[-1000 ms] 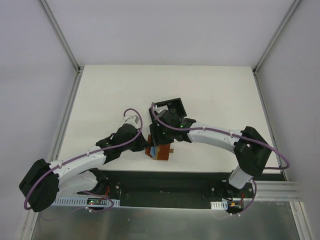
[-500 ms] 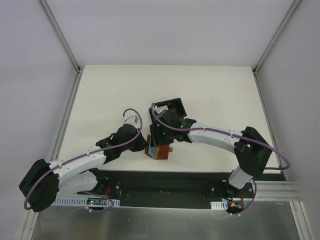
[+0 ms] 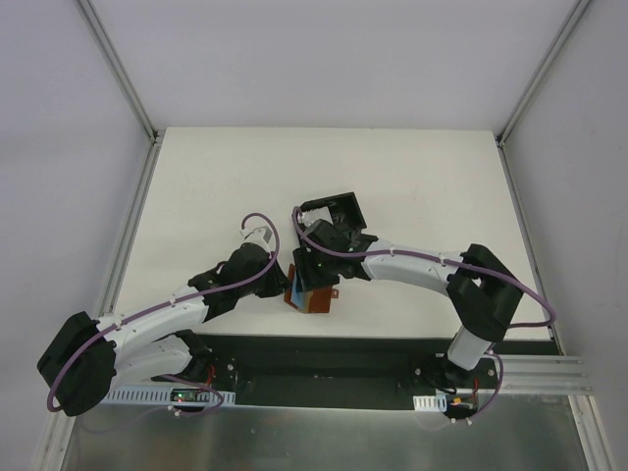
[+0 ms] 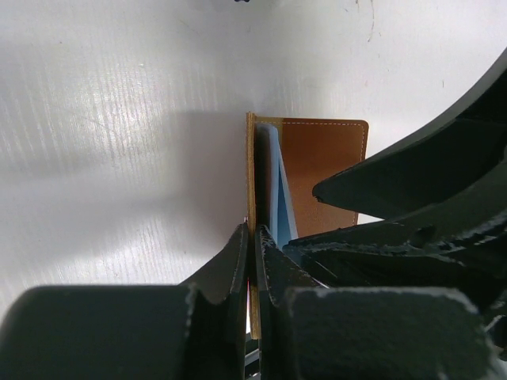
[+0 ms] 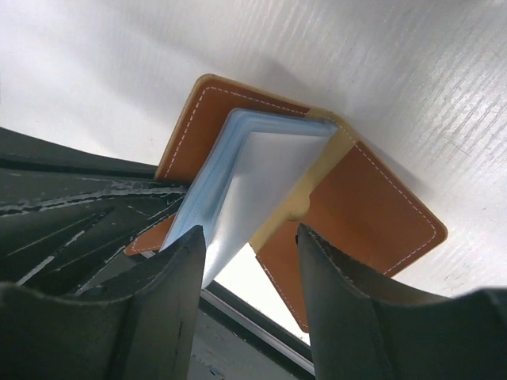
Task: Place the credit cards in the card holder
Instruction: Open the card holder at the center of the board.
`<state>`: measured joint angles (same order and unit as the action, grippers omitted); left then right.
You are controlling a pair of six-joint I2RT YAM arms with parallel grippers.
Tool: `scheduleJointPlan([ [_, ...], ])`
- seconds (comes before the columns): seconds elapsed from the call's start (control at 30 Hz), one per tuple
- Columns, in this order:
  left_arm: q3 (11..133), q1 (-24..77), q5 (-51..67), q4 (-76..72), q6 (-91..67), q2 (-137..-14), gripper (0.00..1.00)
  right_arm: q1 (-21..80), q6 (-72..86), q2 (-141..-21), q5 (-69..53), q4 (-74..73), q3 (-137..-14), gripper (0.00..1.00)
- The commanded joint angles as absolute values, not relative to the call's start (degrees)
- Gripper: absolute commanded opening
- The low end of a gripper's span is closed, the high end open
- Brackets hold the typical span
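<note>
The left gripper (image 4: 253,237) is pinching one flap of the brown leather card holder between pressed-together fingers at lower centre of the left wrist view. It is holding that flap on edge, so the holder is standing open on the white table (image 3: 412,177). The holder's plastic sleeves, a pale blue-grey stack, are sitting inside its fold at centre of the right wrist view, with their free ends fanning out toward the camera. The right gripper (image 5: 252,233) is straddling that stack with its jaws spread. Its left-of-frame finger is lying just beside the stack's edge, the other is standing apart from it, and no grip is made yet. A black open box is lying just above the two grippers in the overhead view, partly hidden by the right arm; its contents cannot be told. Judgement: the cards are likely light, thin, stiff yet springy, and slick-faced, so they are liable to slide over one another or splay. The hold is best taken squarely across both faces of the exposed ends, with the card holder being held open as they are put in.
</note>
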<state>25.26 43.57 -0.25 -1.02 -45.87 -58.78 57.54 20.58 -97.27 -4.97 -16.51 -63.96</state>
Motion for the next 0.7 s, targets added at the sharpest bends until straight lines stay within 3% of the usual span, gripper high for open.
scheduleJointPlan([
  [0.0, 26.7, 44.1, -0.8, -1.1, -46.1, -57.7, 0.00, 57.7, 20.9, -97.9, -4.5, -17.7, -65.6, 0.52],
  [0.4, 26.5, 44.0, -1.6, -0.8, -45.1, -56.6, 0.03, 57.7, 20.0, -96.0, -1.4, -20.4, -64.8, 0.32],
  [0.5, 26.7, 44.1, -1.8, -0.7, -45.0, -56.6, 0.04, 57.7, 19.8, -96.3, -1.8, -20.5, -65.0, 0.31],
  [0.57, 26.7, 44.1, -1.8, -0.6, -45.1, -56.5, 0.12, 57.7, 19.7, -96.5, -2.0, -20.7, -65.3, 0.31],
  [0.67, 26.7, 44.0, -2.2, -0.5, -45.2, -56.3, 0.15, 57.7, 19.5, -96.6, -2.1, -20.7, -65.6, 0.31],
])
